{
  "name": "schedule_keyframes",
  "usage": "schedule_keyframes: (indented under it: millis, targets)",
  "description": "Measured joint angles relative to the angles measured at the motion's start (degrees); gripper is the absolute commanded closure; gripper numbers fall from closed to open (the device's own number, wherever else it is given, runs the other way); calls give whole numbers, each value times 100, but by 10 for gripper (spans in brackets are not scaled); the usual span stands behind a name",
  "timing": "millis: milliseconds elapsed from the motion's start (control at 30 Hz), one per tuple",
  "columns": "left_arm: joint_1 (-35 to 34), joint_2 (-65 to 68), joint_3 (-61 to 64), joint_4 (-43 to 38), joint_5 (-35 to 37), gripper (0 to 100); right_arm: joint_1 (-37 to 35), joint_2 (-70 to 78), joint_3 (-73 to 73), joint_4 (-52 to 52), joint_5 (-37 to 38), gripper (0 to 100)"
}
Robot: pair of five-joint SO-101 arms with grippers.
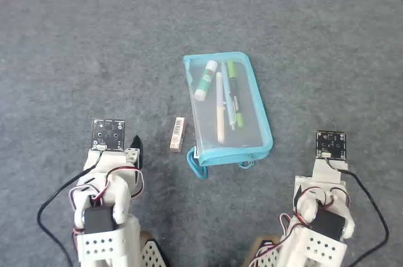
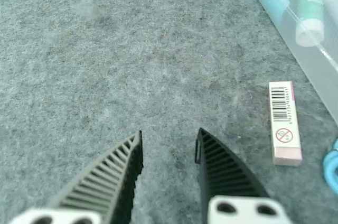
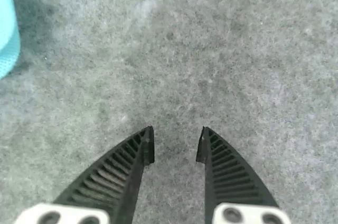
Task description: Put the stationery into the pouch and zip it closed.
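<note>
Clear soft pouch (image 1: 249, 125), boxy eraser (image 1: 178, 134) beside it; left claw (image 2: 168, 142) and right claw (image 3: 176, 140) apart

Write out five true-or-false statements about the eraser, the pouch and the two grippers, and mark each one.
1. The eraser lies inside the pouch. False: it lies on the grey mat beside the pouch, apart from it.
2. A glue stick shows through the pouch's clear side. True.
3. The left gripper is shut on a pen. False: it is open and empty above the mat.
4. The right gripper is open and holds nothing. True.
5. The eraser is on the left arm's side of the pouch. True.
</note>
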Motion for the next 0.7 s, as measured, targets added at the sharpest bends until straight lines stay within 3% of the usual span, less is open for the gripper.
schedule_keyframes:
  millis: [233,400,600,700]
  targets:
    - [-9,0,0,123,-123,848,-589,0,0,-686,105,861]
    - [-703,0,0,123,-1600,848,-1108,0,-44,-1785,431,861]
    - [-1248,0,0,123,-1758,848,-2356,53,-1187,-1319,431,862]
    - [-1495,0,0,123,-1758,848,-3068,818,-1952,-1073,176,862]
